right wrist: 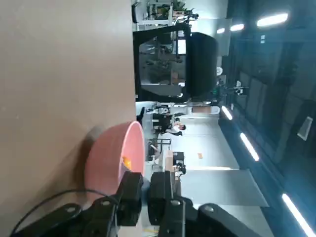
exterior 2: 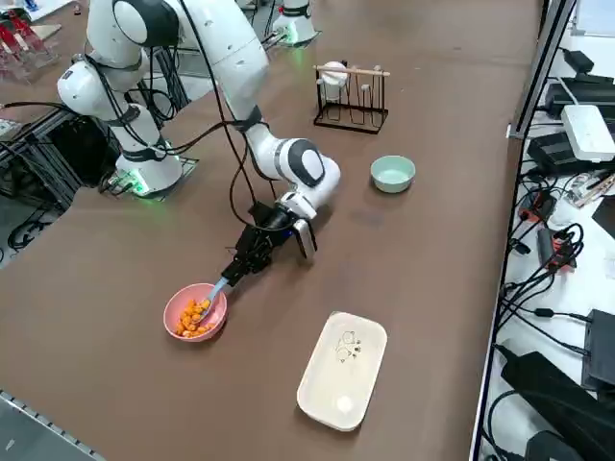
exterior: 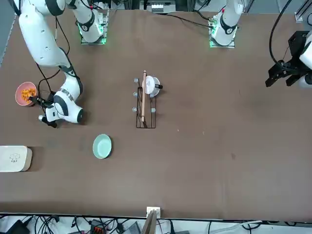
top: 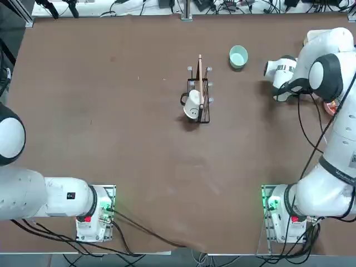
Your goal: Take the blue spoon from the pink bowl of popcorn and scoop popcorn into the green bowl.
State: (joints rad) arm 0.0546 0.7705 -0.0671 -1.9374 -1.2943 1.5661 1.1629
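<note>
Here, in the top view, we count one green bowl (top: 238, 57), and one pink bowl (top: 330, 107) showing only in part past the right arm (top: 340, 105). Between the two arms' sides of the table (top: 139, 144) stand one wire rack (top: 206, 114) with one wooden rod (top: 201, 78) along it and one white mug (top: 192, 104) hung at its side.

In the front view, we see the right hand (exterior: 35, 99) right beside the pink bowl, which holds the popcorn (exterior: 28, 93), many small orange-yellow pieces, too many for us to count. One cream container (exterior: 14, 159) lies well apart from the rack; the green bowl sits nearer that container than the pink bowl does to the mug.

In the right side view, we find the one blue spoon (exterior 2: 217, 288). Its long axis slants: the handle end points up to the right hand, and the scoop end points down and away from the hand, into the pink bowl among the popcorn. The green bowl rests well apart, near the rack.

In the right wrist view, we look along the hand's two fingers, closed together on the spoon's handle just beside the pink bowl's rim. A bit of popcorn shows inside, and one black chair (right wrist: 202, 64) stands beyond the table.
</note>
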